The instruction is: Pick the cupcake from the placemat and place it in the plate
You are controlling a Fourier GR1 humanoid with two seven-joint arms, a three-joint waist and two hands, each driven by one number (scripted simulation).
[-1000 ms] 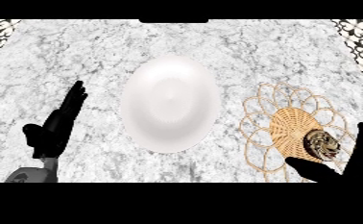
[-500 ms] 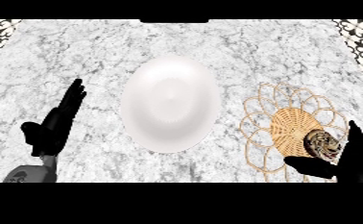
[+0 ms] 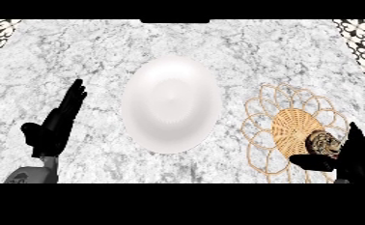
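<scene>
A white plate [image 3: 171, 104] lies in the middle of the marble counter with nothing on it. To its right a round woven placemat [image 3: 288, 125] with looped wire edging carries a brown cupcake [image 3: 324, 143] near its lower right rim. My right hand [image 3: 343, 156] sits at the frame's lower right corner, thumb below the cupcake and fingers rising on its right side, curling round it. At the left of the view my left hand [image 3: 55, 127] rests open, fingers straight and pointing up, well clear of the plate.
The counter [image 3: 257, 55] is grey-white marble. Patterned patches show at the far left corner [image 3: 7, 25] and far right corner [image 3: 351, 26].
My right hand has shifted slightly right and closed in around the cupcake, which has stayed where it was on the placemat. The left hand and plate are unmoved.
</scene>
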